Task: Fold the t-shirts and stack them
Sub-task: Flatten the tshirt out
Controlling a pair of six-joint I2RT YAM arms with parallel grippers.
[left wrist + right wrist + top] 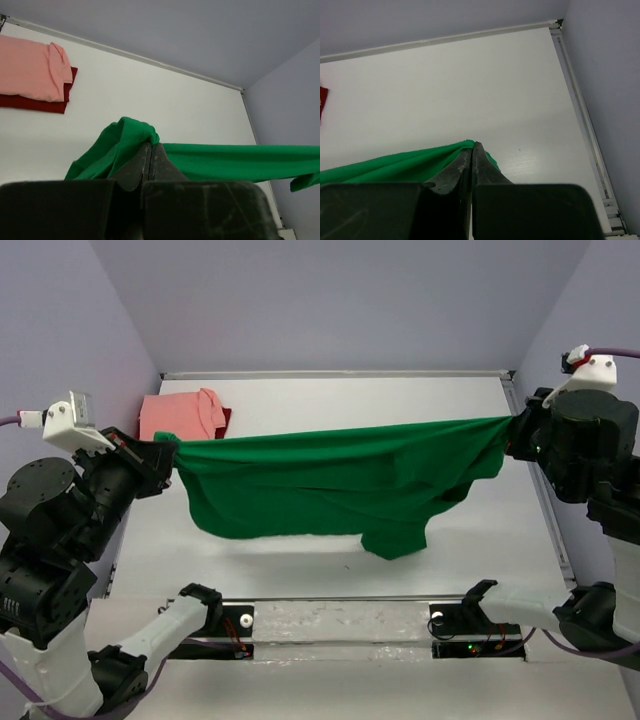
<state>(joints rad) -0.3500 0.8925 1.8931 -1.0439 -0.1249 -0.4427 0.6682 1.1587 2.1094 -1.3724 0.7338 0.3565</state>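
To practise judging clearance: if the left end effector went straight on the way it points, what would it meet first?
The green shirt pinched in the left end effector. Past it the way looks free over the table, though depth is unclear.

The left end effector (151,150) is seen pressed closed on a bunched edge of the green t-shirt (225,162), which is stretched in a taut band towards the right, above the white bench (150,95). At the far left, the folded salmon pink t-shirt (27,67) is laid on the dark red t-shirt (30,104).
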